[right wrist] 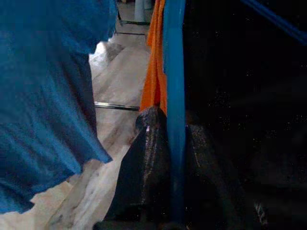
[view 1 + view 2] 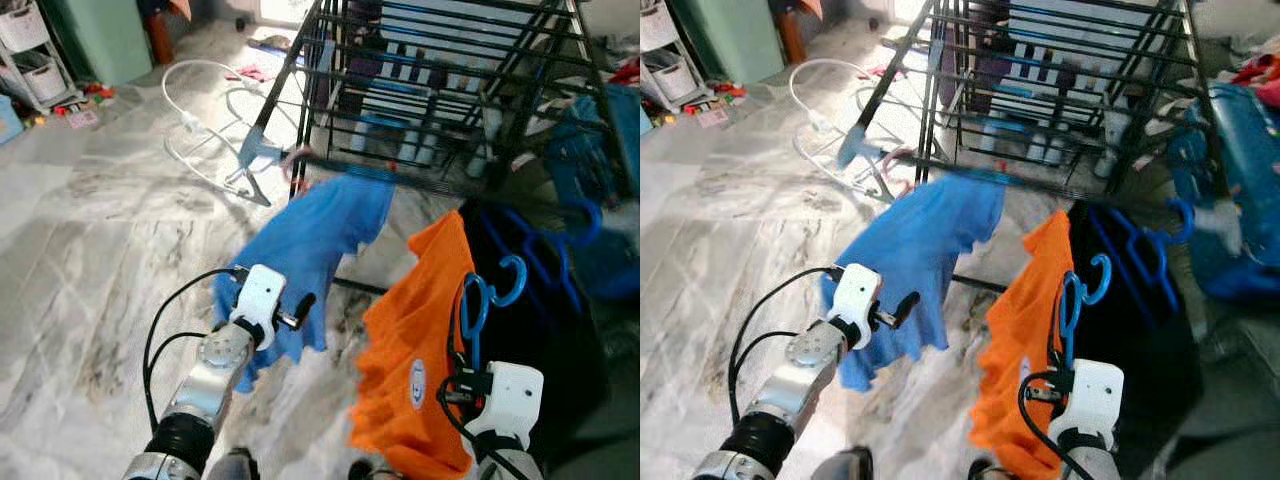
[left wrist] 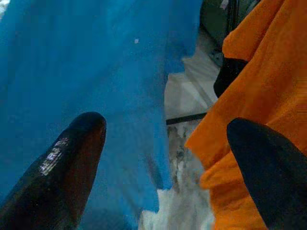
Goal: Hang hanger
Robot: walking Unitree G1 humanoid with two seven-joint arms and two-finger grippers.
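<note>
A blue hanger (image 2: 505, 280) carries an orange shirt (image 2: 410, 340), and its hook stands up in front of a black garment (image 2: 540, 330). My right gripper (image 1: 173, 124) is shut on the hanger's blue stem (image 1: 173, 72) just below the hook. A blue shirt (image 2: 320, 230) hangs from the low front rail of the black drying rack (image 2: 430, 90). My left gripper (image 3: 168, 129) is open beside that blue shirt's lower edge, with nothing between its fingers; the orange shirt (image 3: 259, 86) lies to its right.
Another blue hanger lies against the black garment. A blue bag (image 2: 610, 150) stands at the right. On the marble floor to the left are a white hose (image 2: 200, 110), a green cabinet (image 2: 100, 35) and a white shelf (image 2: 30, 50).
</note>
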